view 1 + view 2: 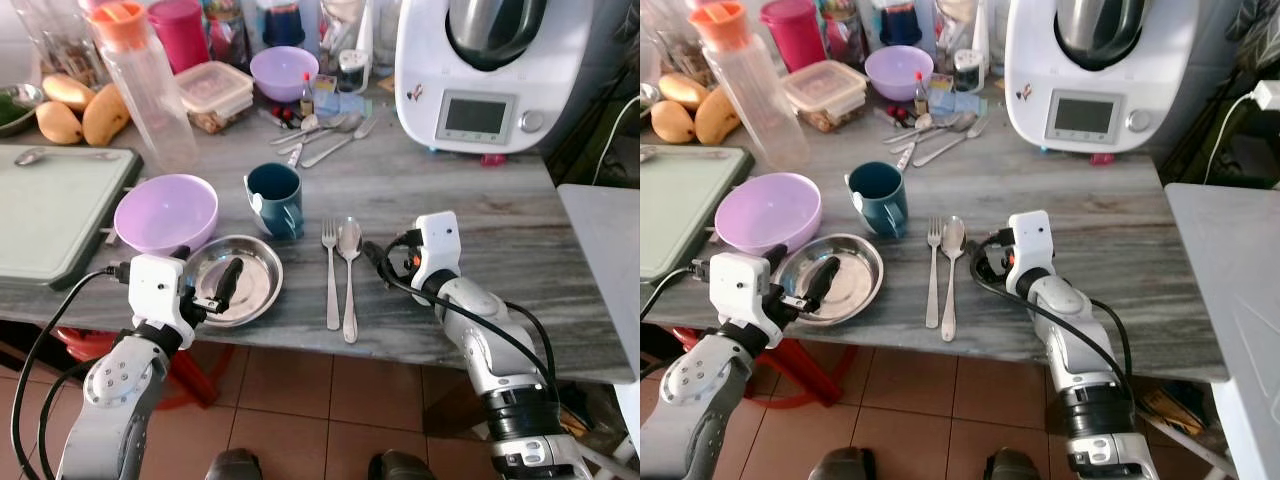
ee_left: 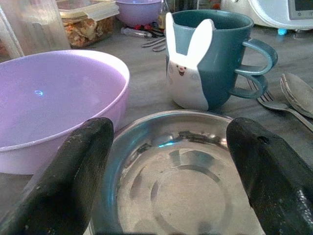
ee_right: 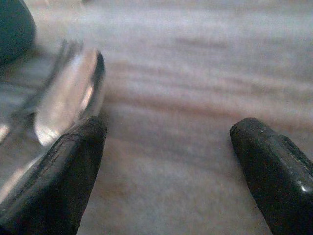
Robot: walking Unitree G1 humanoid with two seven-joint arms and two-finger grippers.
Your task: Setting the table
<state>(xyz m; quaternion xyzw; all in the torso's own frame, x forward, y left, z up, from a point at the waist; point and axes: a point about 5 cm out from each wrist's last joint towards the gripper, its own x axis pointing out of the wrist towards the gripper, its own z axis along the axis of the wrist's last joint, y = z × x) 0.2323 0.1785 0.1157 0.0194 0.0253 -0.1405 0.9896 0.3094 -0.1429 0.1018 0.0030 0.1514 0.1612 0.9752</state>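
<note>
Now both grippers' fingers spread: left gripper (image 1: 228, 287) over shiny steel plate (image 1: 258, 262), right gripper (image 1: 378, 262) beside spoon (image 1: 349, 240).

Spoon (image 3: 68, 95) and fork blurred in the right wrist view, far-left mangoes (image 1: 75, 108) not cut off, white appliance (image 1: 480, 70) top cropped.

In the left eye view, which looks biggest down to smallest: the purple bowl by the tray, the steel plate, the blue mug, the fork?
1. Purple bowl and steel plate: look alike, unranked.
2. Blue mug.
3. Fork: longer than the mug, but thinnest.
</note>
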